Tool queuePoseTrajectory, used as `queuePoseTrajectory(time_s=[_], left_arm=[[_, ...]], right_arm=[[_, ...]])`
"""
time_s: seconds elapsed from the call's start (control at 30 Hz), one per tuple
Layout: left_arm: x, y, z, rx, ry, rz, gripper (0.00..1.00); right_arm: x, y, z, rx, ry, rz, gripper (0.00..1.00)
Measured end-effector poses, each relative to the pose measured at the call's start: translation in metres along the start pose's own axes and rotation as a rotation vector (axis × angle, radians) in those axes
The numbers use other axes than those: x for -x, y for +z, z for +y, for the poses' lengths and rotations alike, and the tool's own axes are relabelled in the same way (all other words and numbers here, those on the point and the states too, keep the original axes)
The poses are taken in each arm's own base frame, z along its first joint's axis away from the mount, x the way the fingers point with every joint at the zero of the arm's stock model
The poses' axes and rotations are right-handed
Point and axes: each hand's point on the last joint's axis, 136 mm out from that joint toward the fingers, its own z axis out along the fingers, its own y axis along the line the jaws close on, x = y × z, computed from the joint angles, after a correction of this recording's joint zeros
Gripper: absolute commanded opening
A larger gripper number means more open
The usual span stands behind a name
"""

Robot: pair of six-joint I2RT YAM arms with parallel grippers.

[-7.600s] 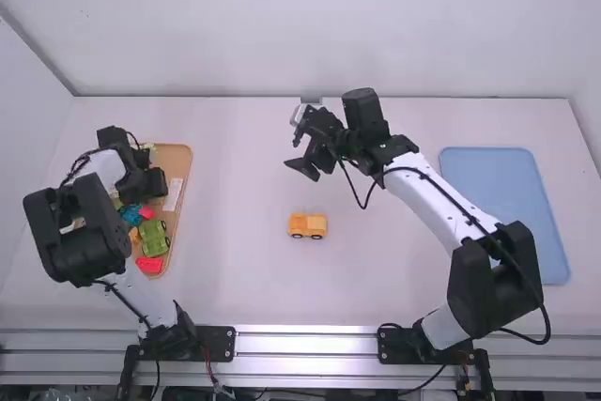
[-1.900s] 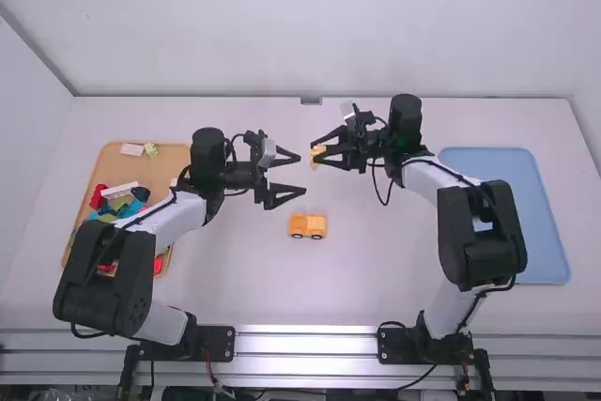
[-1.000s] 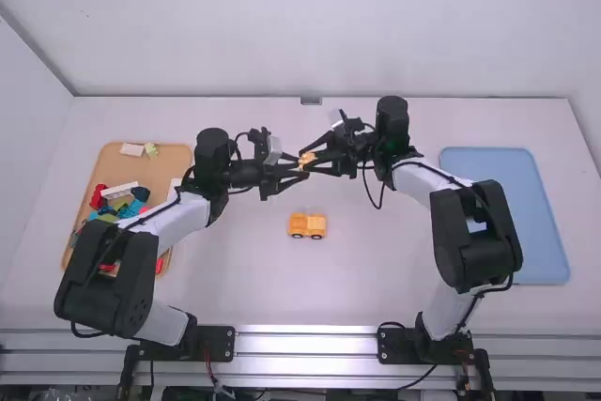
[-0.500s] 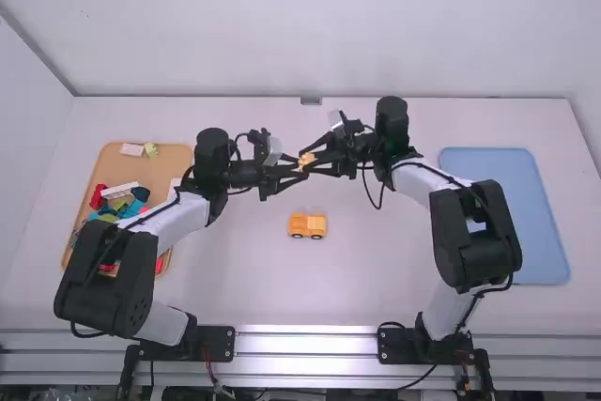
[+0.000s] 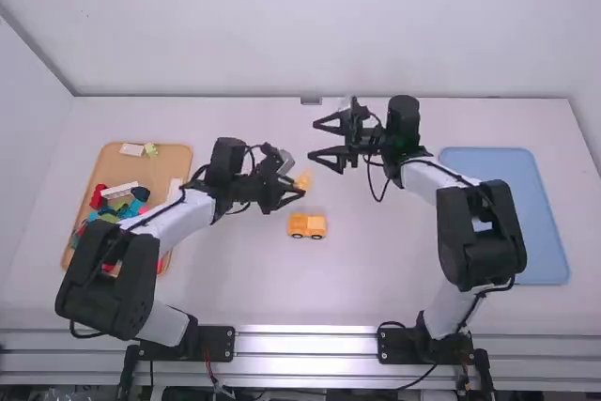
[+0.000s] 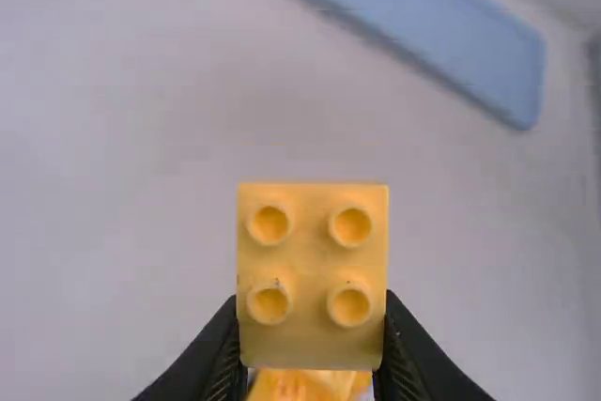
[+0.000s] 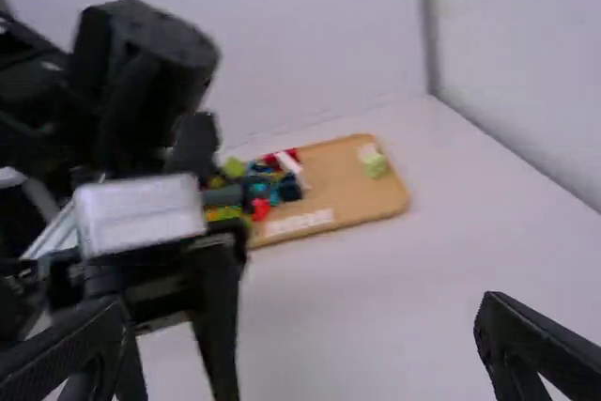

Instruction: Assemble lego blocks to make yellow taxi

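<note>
Pinching yellow four-stud block (image 6: 311, 265) in left gripper (image 5: 300, 187), held above surface (image 5: 366, 279) near wheeled orange-yellow toy car (image 5: 307, 225); right gripper (image 5: 313, 141) spread wide, apart from block

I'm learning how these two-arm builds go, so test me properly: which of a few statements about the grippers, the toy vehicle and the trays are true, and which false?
1. The left gripper grips a yellow block with four studs. True.
2. The right gripper is clamped on a block. False: its fingers are open with nothing between them.
3. The toy vehicle stands on the table between the two trays. True.
4. The loose colored blocks lie in the blue tray. False: they lie in the tan tray.
5. The gripped block is attached to the toy vehicle. False: it is apart from it.
</note>
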Motion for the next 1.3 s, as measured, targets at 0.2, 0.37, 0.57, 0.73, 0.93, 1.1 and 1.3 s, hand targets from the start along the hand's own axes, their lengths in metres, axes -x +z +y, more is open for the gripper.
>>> queuePoseTrajectory(time_s=[0.2,0.37,0.57,0.73,0.93,1.1,1.3], left_arm=[[-0.049,-0.025,0.015,0.149,0.053,0.375,0.26],[-0.077,-0.04,0.023,0.163,0.278,0.554,0.25],[-0.101,-0.039,0.036,0.162,0.525,0.616,0.28],[-0.118,-0.03,0.042,0.133,0.577,0.642,0.25],[-0.141,-0.019,0.046,0.071,0.599,0.688,0.31],[-0.144,-0.014,0.05,0.065,0.611,0.689,0.44],[-0.137,-0.008,0.051,0.064,0.633,0.644,0.99]], right_arm=[[-0.008,-0.024,-0.036,-0.176,0.07,0.012,0.99],[-0.009,-0.028,-0.042,-0.212,0.074,0.013,0.99],[-0.009,-0.027,-0.043,-0.22,0.074,0.015,0.99],[-0.01,-0.027,-0.043,-0.22,0.074,0.015,0.99],[-0.01,-0.026,-0.043,-0.22,0.075,0.016,0.99],[-0.01,-0.026,-0.043,-0.219,0.075,0.016,0.98],[-0.009,-0.025,-0.043,-0.218,0.072,0.015,0.99]])
